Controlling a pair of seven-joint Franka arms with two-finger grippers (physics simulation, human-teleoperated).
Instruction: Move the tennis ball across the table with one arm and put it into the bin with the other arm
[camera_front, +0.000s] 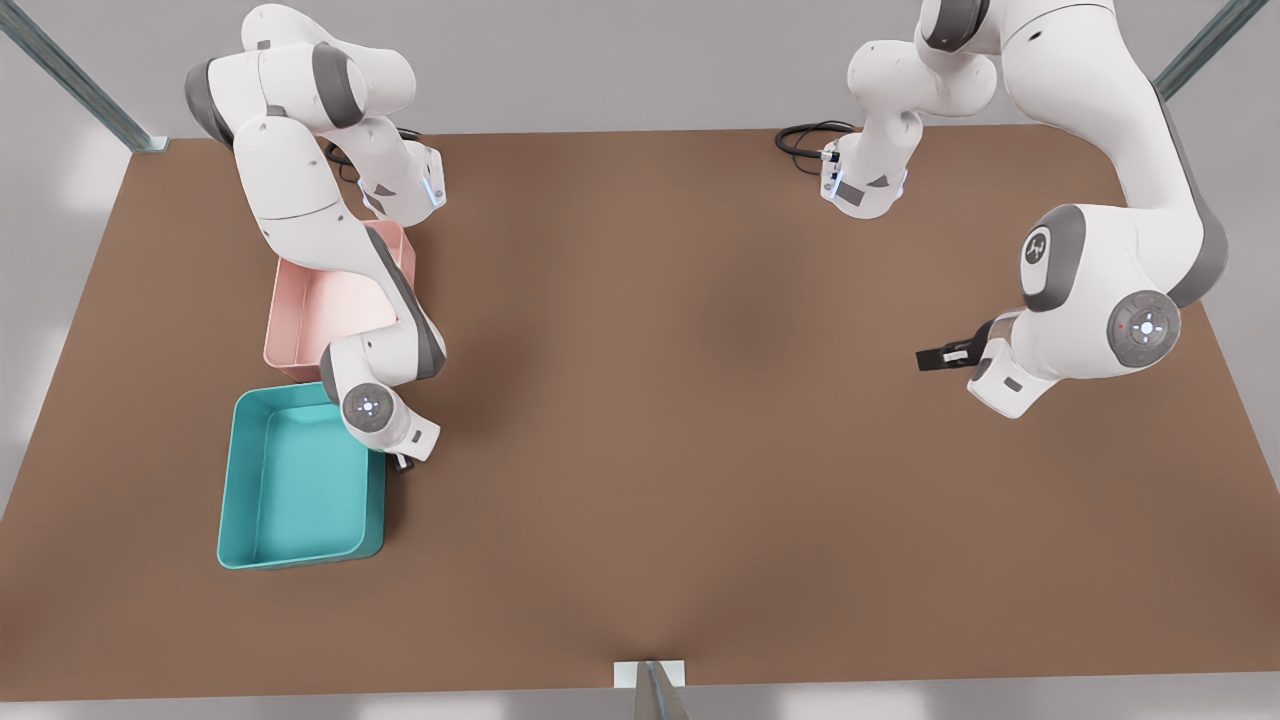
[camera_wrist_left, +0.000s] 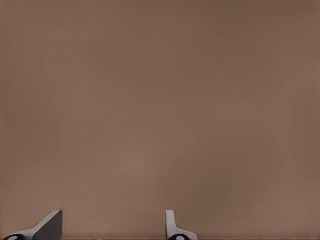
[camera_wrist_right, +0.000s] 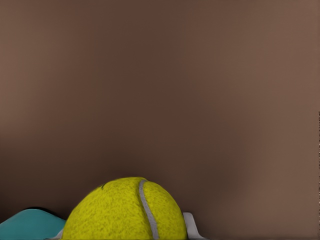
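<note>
The yellow-green tennis ball (camera_wrist_right: 125, 210) sits between the fingers of my right gripper (camera_wrist_right: 125, 232), which is shut on it. A corner of the teal bin (camera_wrist_right: 27, 225) lies just beside the ball. In the front view, my right gripper (camera_front: 402, 462) hangs low at the near right edge of the teal bin (camera_front: 300, 555), and the hand hides the ball. My left gripper (camera_front: 930, 357) waits on the front view's right, its dark fingers pointing toward the middle. Seen from the left wrist, the left gripper (camera_wrist_left: 112, 227) is open over the bare brown table (camera_wrist_left: 160, 110).
A pink tray (camera_front: 300, 320) stands just behind the teal bin, partly under the right arm's links. Black cables (camera_front: 805, 138) lie at the table's far edge. A wide stretch of brown table (camera_front: 680, 400) separates the two arms.
</note>
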